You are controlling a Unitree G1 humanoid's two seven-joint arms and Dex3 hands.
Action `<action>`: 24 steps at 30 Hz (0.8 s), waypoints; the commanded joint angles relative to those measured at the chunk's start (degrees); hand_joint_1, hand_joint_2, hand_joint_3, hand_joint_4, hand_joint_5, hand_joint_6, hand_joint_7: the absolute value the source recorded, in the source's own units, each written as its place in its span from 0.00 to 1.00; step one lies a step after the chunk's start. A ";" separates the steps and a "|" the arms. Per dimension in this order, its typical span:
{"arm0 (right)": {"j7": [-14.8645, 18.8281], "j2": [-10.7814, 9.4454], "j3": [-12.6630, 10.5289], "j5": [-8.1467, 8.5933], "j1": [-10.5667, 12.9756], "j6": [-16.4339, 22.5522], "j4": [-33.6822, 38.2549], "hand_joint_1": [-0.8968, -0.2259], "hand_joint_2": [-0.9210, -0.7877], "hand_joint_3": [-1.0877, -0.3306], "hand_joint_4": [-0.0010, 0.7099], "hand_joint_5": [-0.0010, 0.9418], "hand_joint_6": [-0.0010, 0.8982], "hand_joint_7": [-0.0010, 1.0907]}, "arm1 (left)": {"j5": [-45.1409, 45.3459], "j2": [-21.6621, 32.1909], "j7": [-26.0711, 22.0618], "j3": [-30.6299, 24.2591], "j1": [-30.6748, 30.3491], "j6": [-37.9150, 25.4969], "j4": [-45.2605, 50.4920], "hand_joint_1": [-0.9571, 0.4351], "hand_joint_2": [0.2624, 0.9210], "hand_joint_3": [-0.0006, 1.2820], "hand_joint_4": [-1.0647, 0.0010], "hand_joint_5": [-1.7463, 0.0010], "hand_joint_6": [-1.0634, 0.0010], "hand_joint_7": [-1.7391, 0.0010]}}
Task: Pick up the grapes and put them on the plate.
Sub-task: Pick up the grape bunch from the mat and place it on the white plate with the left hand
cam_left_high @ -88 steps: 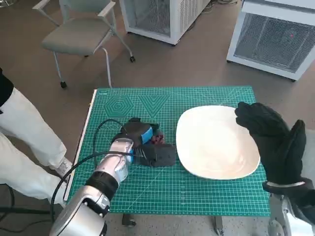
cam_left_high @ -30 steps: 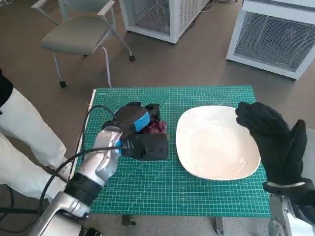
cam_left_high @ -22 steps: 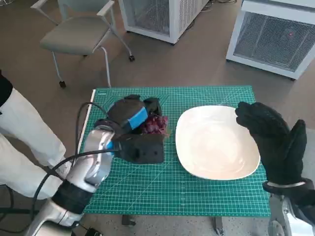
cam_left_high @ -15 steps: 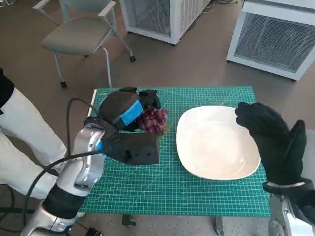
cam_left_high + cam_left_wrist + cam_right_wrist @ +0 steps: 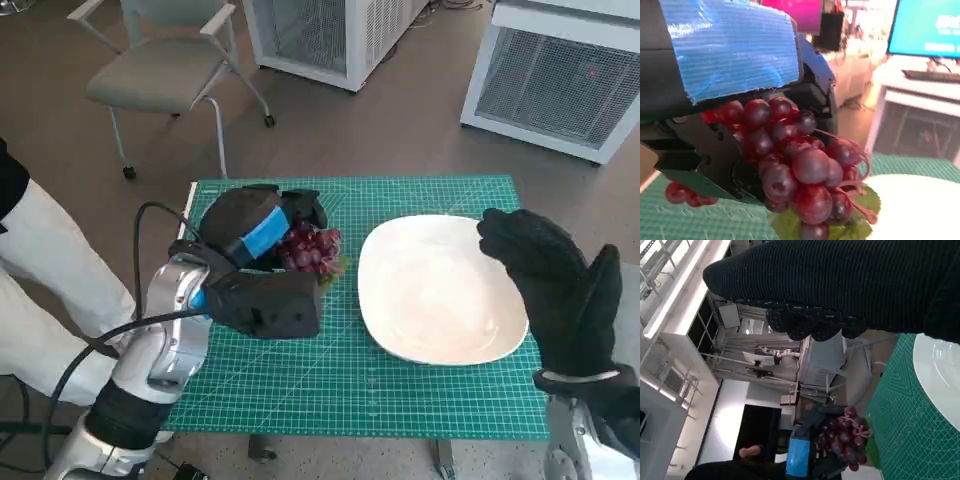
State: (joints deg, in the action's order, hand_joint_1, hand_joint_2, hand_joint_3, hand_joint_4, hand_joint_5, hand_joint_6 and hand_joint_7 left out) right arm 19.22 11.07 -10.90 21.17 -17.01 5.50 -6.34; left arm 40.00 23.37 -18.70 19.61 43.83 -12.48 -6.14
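Observation:
My left hand point(image 5: 262, 245) holds a bunch of dark red grapes point(image 5: 310, 247) with green leaves, lifted above the green mat and just left of the white plate point(image 5: 440, 288). The left wrist view shows the grapes point(image 5: 800, 165) hanging under the blue-taped hand point(image 5: 735, 90), with the plate's rim point(image 5: 920, 210) beside them. My right hand point(image 5: 560, 290) in its black glove hovers over the plate's right edge, fingers spread and holding nothing. From the right wrist view, the glove point(image 5: 840, 290) spans the top and the grapes point(image 5: 842, 435) show beyond the plate point(image 5: 940, 375).
A green cutting mat point(image 5: 300, 385) covers the small table. A grey chair point(image 5: 165, 65) stands at the back left, white cabinets point(image 5: 560, 70) at the back right. A person's white-clad leg point(image 5: 45, 290) is close to the table's left side.
My left hand has closed on the grapes and lifted them off the mat, rising and swinging slightly left. The right hand has stayed still.

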 commanded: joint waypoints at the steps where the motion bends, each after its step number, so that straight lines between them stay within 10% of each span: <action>1: -0.11 -0.23 0.24 0.11 1.33 -0.67 -0.14 0.86 0.00 0.65 0.52 0.95 0.29 0.93 | 0.37 -3.89 -1.64 2.04 4.47 -0.32 2.95 0.69 0.98 0.02 0.29 0.32 0.32 0.45; 12: -0.27 0.37 -0.85 1.11 2.53 -1.76 -2.64 0.85 0.00 0.65 0.52 0.95 0.29 0.93 | -0.84 -10.32 -1.74 4.63 12.96 4.24 -2.70 0.69 0.99 0.07 0.43 0.19 0.31 0.49; 18: -0.73 0.42 -1.47 1.25 3.53 -2.04 -4.06 0.85 0.00 0.65 0.52 0.96 0.29 0.93 | -0.82 -12.93 -1.55 5.73 17.17 6.14 -7.73 0.69 0.68 0.43 0.51 0.12 0.44 0.32; 24: -1.42 0.17 -1.93 0.97 4.36 -1.83 -4.93 0.85 0.00 0.66 0.53 0.96 0.29 0.94 | -1.59 -14.66 -1.24 6.09 19.24 8.18 -12.32 0.69 0.89 0.21 0.43 0.21 0.45 0.34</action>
State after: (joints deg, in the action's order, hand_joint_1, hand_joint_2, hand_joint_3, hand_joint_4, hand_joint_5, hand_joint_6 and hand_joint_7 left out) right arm 18.61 11.17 -12.62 22.27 -14.16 4.55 -11.07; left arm 39.08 9.42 -20.49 25.32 61.29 -5.45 -16.37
